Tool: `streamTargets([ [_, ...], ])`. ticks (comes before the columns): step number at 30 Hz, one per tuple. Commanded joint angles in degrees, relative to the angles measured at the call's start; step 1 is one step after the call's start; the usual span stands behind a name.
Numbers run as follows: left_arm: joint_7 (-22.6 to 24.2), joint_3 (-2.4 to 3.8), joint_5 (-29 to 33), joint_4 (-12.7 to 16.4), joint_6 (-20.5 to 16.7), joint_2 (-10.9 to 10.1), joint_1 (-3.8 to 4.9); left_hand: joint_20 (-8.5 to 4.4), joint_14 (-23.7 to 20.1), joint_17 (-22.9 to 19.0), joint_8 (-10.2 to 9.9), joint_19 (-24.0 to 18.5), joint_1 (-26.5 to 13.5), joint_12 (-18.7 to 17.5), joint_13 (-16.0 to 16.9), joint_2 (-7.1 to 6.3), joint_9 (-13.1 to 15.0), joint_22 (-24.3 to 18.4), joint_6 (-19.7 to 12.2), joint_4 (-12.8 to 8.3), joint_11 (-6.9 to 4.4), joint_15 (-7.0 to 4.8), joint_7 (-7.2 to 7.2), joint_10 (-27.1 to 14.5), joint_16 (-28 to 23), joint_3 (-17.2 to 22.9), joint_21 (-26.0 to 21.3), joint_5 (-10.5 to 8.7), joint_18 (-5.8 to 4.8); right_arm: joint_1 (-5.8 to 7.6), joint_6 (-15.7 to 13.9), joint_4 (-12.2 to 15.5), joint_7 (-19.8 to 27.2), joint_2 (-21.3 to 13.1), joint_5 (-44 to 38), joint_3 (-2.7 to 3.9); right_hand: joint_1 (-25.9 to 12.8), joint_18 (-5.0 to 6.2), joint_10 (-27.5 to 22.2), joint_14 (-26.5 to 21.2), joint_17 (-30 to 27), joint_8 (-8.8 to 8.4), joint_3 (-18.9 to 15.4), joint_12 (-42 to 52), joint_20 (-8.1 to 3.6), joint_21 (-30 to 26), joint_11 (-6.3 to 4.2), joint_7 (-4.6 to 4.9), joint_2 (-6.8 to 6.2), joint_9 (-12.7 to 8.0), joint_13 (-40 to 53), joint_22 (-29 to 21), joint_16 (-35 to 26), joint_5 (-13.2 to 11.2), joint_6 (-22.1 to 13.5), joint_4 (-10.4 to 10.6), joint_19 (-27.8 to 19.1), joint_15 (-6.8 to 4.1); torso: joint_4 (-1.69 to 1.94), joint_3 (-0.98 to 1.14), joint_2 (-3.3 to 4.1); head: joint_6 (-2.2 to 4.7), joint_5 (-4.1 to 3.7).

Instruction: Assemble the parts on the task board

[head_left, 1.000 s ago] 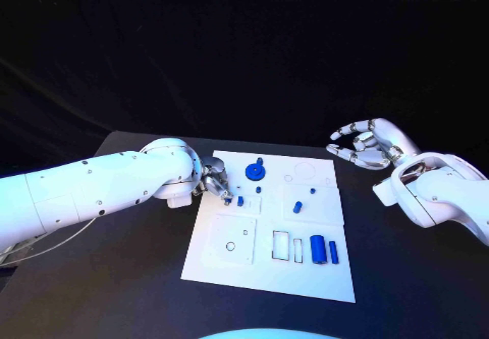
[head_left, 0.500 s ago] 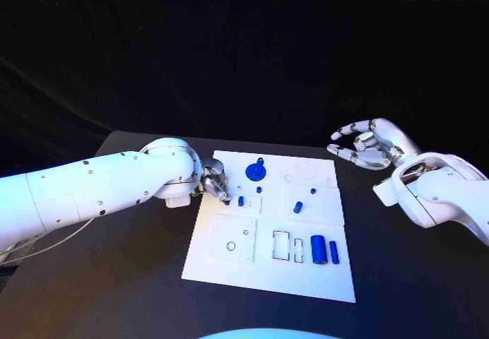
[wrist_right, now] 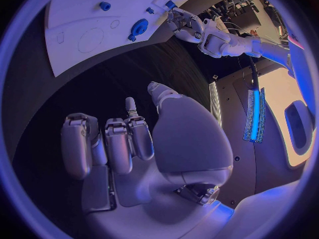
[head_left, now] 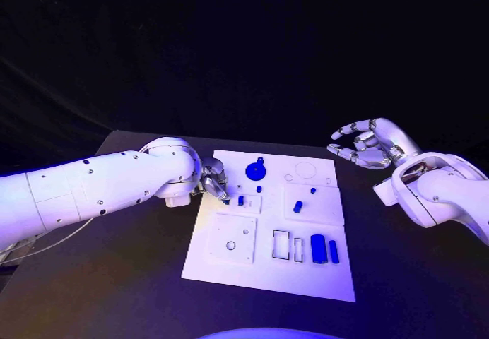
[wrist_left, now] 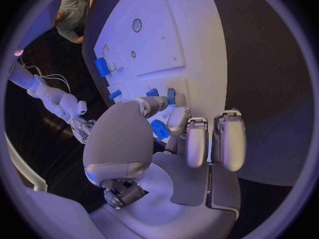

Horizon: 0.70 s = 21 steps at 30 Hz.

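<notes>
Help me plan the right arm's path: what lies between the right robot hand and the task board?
In the head view, bare black table separates the right robot hand from the task board.

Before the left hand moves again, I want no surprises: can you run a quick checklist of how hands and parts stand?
1. Left hand at the task board, fingertips by the small blue peg: ok.
2. Peg actually gripped: cannot tell.
3. Right hand off the board, holding nothing: ok.
4. Blue round part lying free on the board: ok.
5. Two blue bars side by side near the board's front: ok.
</notes>
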Motion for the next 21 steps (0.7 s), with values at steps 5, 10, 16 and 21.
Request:
streamTargets([
  [5,-0.8,-0.23,-0.8,0.4,0.7,0.0,-0.18,-0.52,6.1,15.1,0.6,1.0,-0.5,0.3,0.2,0.36,0.2,4.8,0.0,-9.8,-0.17,-0.54,-0.41,0.5,0.2,10.0,0.2,0.63,-0.70,-0.04,0.6,0.1,0.4,0.0,-0.5,0.00,-0.5,1.17,0.1,5.8,14.5,0.31,0.0,0.3,-0.28,-0.2,-0.46,-0.23,0.16,0.0,7.7,7.8,0.2,0.2,-0.2,0.3,0.3,-0.42,-0.01,-0.01,0.01,-0.13,-0.06],
  [10,-1.0,-0.32,-0.8,1.0,1.3,-0.1,-0.23,-0.58,6.1,15.1,0.9,1.1,-0.8,0.5,0.4,0.12,0.3,5.0,0.1,-9.9,-0.26,-0.61,-0.52,0.6,0.2,10.1,0.3,1.27,-0.74,-0.04,0.6,0.1,0.4,0.0,-0.5,0.00,-0.5,1.17,0.1,5.8,14.5,0.31,0.0,0.3,-0.28,-0.2,-0.46,-0.23,0.16,0.0,7.7,7.8,0.2,0.2,-0.2,0.3,0.3,-0.42,0.00,-0.02,0.00,-0.25,-0.10],
  [16,-1.2,-0.37,-0.8,1.5,2.2,-0.1,-0.27,-0.66,6.1,15.1,1.2,1.2,-1.4,0.7,0.6,-0.25,0.5,5.3,0.3,-9.9,-0.38,-0.71,-0.67,0.9,0.2,10.1,0.5,2.03,-0.81,-0.04,0.6,0.2,0.4,-0.1,-0.5,0.00,-0.5,1.16,0.1,5.8,14.5,0.34,0.0,0.3,-0.28,-0.2,-0.46,-0.24,0.17,0.0,7.7,7.8,0.2,0.2,-0.2,0.3,0.3,-0.43,0.01,-0.01,-0.03,-0.32,-0.06],
  [21,-1.5,-0.41,-0.8,1.8,3.0,-0.2,-0.30,-0.72,6.1,15.1,1.6,1.4,-1.9,0.9,0.8,-0.49,0.6,5.6,0.5,-9.8,-0.52,-0.81,-0.87,1.1,0.2,9.8,0.6,2.19,-0.87,-0.04,0.6,0.2,0.4,-0.1,-0.5,0.00,-0.5,1.16,0.1,5.8,14.5,0.34,0.0,0.3,-0.28,-0.2,-0.46,-0.24,0.17,0.0,7.7,7.8,0.2,0.2,-0.2,0.3,0.3,-0.43,0.02,-0.01,-0.05,-0.43,-0.01],
])
